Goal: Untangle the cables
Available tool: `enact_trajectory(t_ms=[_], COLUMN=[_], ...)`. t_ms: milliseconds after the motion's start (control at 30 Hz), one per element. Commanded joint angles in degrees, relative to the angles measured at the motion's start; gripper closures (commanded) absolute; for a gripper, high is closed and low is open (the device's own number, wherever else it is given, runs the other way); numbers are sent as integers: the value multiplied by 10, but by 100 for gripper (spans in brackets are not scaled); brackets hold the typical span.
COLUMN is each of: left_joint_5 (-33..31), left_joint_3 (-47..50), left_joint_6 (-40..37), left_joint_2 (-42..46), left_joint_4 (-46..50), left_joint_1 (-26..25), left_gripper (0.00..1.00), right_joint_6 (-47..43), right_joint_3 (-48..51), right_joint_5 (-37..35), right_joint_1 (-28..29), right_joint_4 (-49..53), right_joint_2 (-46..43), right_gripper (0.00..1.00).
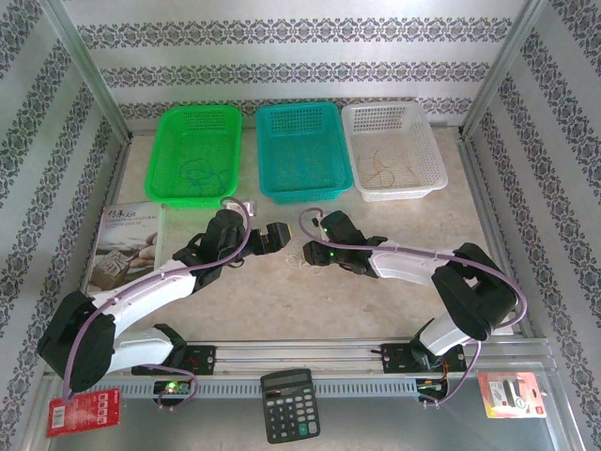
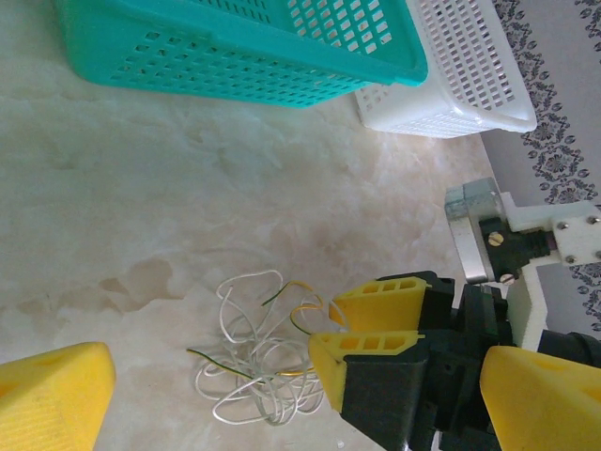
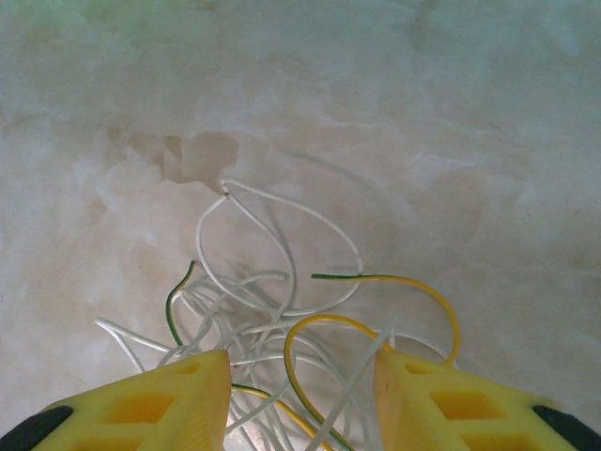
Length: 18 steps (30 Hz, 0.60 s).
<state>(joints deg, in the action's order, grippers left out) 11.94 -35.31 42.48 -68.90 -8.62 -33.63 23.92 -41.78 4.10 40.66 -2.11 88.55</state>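
White and yellow-green strands of thin curly wire make up the cables (image 3: 254, 324), a loose clump lying flat on the beige marbled tabletop (image 1: 282, 305).

The right wrist view resolves single strands: white loops fanning away from the camera and one yellow arc with a green stripe. The top view gives only a faint speck at mid-table, in front of the teal perforated plastic basket (image 1: 302, 150). The left wrist view shows the clump as a whole, with the stained tabletop beyond it.

The right gripper (image 3: 300, 376) stands directly over the near part of the clump. Its yellow fingers (image 3: 160, 404) are apart, and several strands run between them. No strand is seen pinched. From the left wrist view the same fingers sit at the clump's right edge, touching or just over it; which of the two cannot be told.

The left gripper (image 1: 275, 235) is near the clump and not touching it. Its yellow fingers (image 2: 52, 395) are spread wide at the lower corners of its own view, with the clump between and ahead of them.

Along the far edge, the green perforated plastic basket (image 1: 197, 150) holds a dark strand and the white perforated plastic basket (image 1: 392, 148) a yellowish one. A black calculator (image 1: 289, 416) lies at the near edge.
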Motion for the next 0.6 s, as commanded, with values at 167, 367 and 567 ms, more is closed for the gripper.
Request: enact_trajectory(t_ms=[167,367,567], left_joint_5=[-1,1,1], left_joint_3=[0,0,1], left_joint_6=[3,3,2], left_joint_2=[-1,2,0], left_joint_4=[-20,-20,-20], left_joint_1=[6,6,6], left_gripper=[0,0,0], right_joint_6=[-34,-31,-16], right_joint_3=[-35,-37,-37], right_joint_5=[-33,-34,-16], right_joint_1=[7,7,5], right_joint_4=[48,54,58], right_joint_2=[35,26,-23], right_gripper=[61,72,88])
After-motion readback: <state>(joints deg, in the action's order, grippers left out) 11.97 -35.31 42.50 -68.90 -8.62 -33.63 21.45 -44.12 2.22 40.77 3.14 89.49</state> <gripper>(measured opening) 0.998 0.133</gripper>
